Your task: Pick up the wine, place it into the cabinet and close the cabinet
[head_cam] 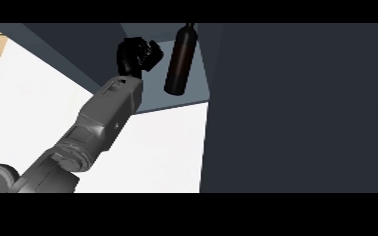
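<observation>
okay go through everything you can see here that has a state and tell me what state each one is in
wine bottle: standing inside the cabinet, not held.
cabinet: open, bottle on its floor.
cabinet door: swung open, not yet closed.
left hand: fingers curled, holding nothing, just left of the bottle.
right hand: not in view.

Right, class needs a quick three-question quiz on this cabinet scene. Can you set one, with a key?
1. True or false: the wine bottle lies flat on the white counter.
2. Which hand is in view? A) left hand B) right hand C) both
3. Fill in: the cabinet door is ____.
Key: 1 false, it stands upright inside the cabinet; 2 A; 3 open.
</observation>
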### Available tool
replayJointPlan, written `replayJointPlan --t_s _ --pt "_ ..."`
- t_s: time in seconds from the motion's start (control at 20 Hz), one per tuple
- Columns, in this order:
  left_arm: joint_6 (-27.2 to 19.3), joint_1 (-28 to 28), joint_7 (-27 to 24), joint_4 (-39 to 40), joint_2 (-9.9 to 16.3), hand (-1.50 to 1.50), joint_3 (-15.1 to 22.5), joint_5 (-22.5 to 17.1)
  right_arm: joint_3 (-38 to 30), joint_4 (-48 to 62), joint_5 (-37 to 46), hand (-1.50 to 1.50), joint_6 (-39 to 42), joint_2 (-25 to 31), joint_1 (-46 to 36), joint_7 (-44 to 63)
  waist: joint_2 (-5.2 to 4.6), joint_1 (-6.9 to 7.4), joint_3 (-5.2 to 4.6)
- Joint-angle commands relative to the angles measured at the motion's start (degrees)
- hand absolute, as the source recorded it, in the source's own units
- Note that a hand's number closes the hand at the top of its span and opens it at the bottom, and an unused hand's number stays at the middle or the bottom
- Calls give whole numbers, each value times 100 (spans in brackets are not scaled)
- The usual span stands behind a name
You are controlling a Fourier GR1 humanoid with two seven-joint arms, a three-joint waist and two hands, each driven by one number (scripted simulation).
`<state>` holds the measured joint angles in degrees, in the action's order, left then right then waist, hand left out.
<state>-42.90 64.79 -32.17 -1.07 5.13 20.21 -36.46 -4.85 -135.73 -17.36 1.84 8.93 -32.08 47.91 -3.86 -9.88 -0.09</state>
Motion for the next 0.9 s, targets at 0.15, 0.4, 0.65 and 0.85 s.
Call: replayJointPlan --t_s 0.15,0.4,0.65,0.85 --pt "404 -201 235 102 250 -150 127 150 161 -187 -42 -150 -27 -80 66 65 4 55 -20" --pt "231 -182 273 101 169 -150 28 57 24 26 -142 -150 71 -24 -68 -81 -72 39 -17" --pt "453 -177 295 101 336 -150 43 81 -42 -103 -195 -150 51 13 -9 -3 -7 37 -14" --pt "595 -76 186 101 466 -150 133 178 95 -161 -122 -150 34 -31 56 44 35 96 -13"
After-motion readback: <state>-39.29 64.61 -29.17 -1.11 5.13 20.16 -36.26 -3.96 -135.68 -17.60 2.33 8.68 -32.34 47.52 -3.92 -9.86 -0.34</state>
